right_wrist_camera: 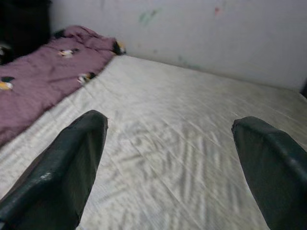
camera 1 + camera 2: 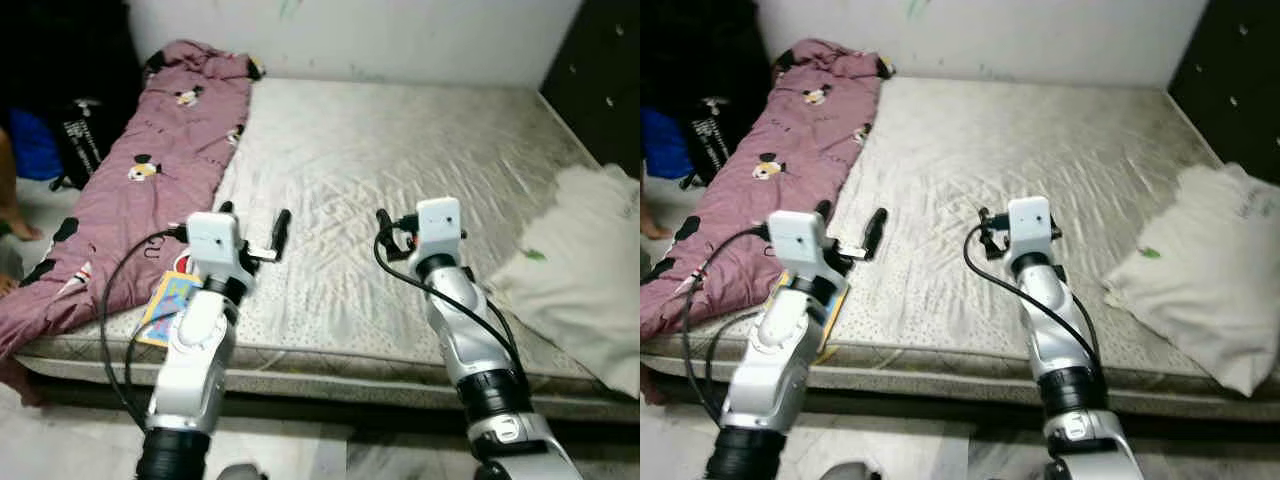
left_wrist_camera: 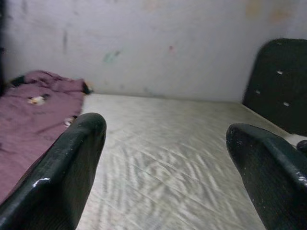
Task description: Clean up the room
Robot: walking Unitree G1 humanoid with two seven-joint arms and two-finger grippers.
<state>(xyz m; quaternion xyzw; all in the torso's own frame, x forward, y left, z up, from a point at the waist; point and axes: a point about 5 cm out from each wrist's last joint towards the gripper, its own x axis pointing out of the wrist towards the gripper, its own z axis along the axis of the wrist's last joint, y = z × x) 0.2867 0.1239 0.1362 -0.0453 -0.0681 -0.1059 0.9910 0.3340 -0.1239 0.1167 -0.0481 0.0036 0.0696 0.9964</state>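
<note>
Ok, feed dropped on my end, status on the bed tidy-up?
Left gripper and right gripper open, empty, above the mattress. Purple blanket bunched along its left edge, white cloth at right. Nothing between them.

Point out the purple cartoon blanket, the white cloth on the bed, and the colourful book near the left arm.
Purple blanket (image 2: 160,140): left eye view, its middle fold.
White cloth (image 2: 585,270): left eye view, its flat middle.
Colourful book (image 2: 172,300): left eye view, its blue cover.
</note>
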